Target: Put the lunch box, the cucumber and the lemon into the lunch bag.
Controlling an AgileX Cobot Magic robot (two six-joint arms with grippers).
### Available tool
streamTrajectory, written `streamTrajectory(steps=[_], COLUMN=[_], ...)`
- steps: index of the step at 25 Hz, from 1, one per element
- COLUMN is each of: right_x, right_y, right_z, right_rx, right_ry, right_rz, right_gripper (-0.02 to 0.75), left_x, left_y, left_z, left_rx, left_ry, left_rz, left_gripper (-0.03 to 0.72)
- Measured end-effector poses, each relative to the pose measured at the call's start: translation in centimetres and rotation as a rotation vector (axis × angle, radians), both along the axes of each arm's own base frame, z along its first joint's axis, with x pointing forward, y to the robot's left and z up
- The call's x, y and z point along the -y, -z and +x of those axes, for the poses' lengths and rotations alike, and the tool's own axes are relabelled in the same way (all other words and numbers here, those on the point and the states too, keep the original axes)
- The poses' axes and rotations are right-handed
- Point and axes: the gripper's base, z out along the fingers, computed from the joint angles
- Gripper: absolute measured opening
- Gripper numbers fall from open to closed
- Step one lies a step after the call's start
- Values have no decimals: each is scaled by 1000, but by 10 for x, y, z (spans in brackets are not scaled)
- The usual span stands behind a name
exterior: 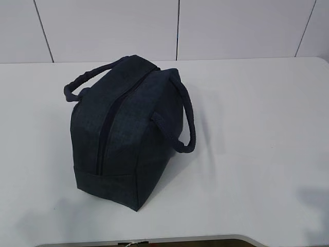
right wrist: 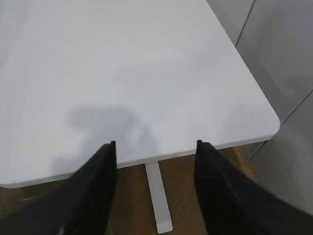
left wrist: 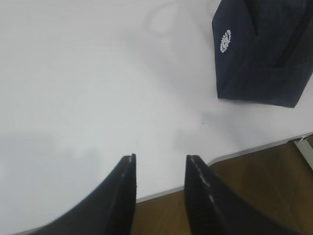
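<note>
The dark navy lunch bag [exterior: 128, 128] stands on the white table [exterior: 257, 144] left of the middle, its top zipper shut and its two loop handles hanging to either side. In the left wrist view the lunch bag [left wrist: 264, 54] shows at the upper right with its round white logo [left wrist: 225, 41]. My left gripper [left wrist: 160, 157] hangs open over the table's near edge, well away from the bag, nothing between its fingers. Over the table's right corner my right gripper [right wrist: 155, 143] stands open and empty. The lunch box, the cucumber and the lemon are out of view. Neither gripper shows in the exterior view.
White wall panels [exterior: 180, 25] stand behind the table. The table's rounded right corner [right wrist: 271, 125] and a white leg foot [right wrist: 159, 196] show over the wooden floor [right wrist: 132, 200]. Wooden floor [left wrist: 264, 186] also lies below the near edge.
</note>
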Motion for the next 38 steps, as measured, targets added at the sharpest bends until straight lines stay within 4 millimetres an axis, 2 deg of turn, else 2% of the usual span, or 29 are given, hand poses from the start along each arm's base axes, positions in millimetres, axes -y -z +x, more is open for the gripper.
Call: streamTrajectory(steps=[32, 38], right_x=[0, -7], right_y=[0, 0], right_z=[0, 1], right_rx=[0, 13], right_ry=[0, -47], right_rz=[0, 66], right_gripper=[419, 419], left_x=[0, 0], left_y=[0, 0], left_z=[0, 0], left_rx=[0, 0], left_ry=[0, 0], left_rz=[0, 0], left_gripper=[238, 238])
